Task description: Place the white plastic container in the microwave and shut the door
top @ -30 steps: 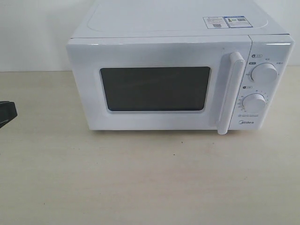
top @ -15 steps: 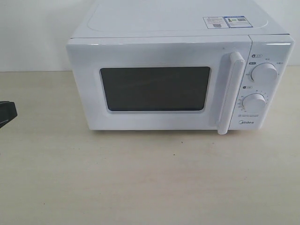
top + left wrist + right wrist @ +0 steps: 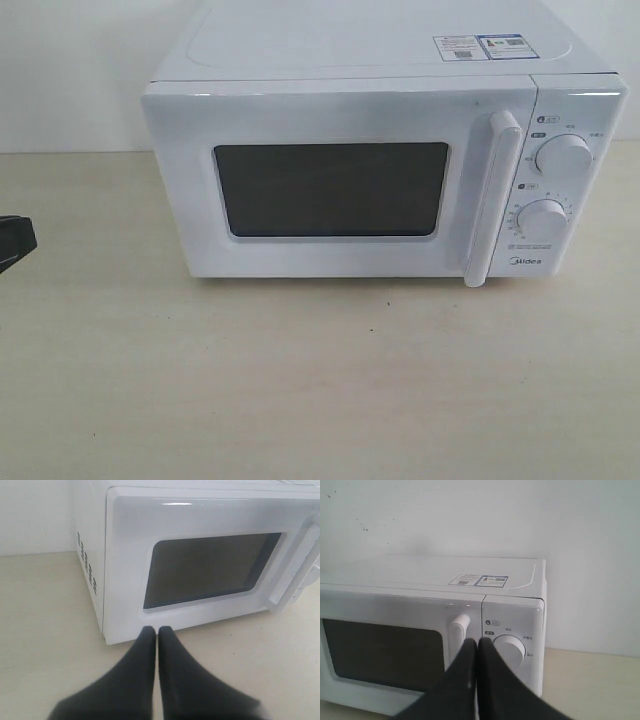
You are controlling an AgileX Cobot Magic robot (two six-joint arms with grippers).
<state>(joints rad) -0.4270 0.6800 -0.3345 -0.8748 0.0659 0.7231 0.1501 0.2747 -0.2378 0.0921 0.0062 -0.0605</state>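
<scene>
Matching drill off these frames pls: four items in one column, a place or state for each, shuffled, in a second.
Column A
1 door
2 stickers
3 upper dial
4 left tool

Column B
a on top of the microwave
b jaws together, nothing between them
c closed over the cavity
d right of the bar handle in the exterior view

Pairs: 1-c, 2-a, 3-d, 4-b
</scene>
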